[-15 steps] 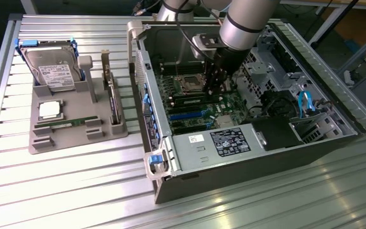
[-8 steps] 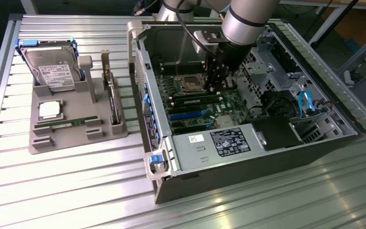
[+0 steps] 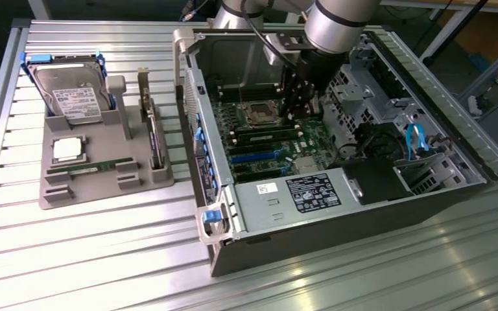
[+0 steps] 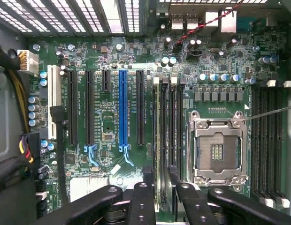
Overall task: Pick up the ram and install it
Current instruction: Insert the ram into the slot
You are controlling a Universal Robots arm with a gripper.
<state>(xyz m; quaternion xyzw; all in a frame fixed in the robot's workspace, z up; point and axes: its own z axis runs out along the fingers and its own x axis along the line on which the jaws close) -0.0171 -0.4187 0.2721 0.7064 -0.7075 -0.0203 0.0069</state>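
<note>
While the jaws stand open on either side of the ram (image 4: pixel 158 140), not squeezing it, the thin green stick stands on its edge in a slot beside the empty CPU socket (image 4: pixel 217 149). I think it may be only half pushed in, so a sideways bump could tip it. Far off, another stick (image 3: pixel 93 167) lies on the gray tray (image 3: pixel 102 194).

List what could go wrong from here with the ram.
1. The ram seems to stand in a slot with the open gripper astride it. Whether it is fully seated cannot be told; it might be tilted or half in.
2. The uncovered CPU socket lies right beside that slot, so a sideways drift of the fingers could damage it.
</note>
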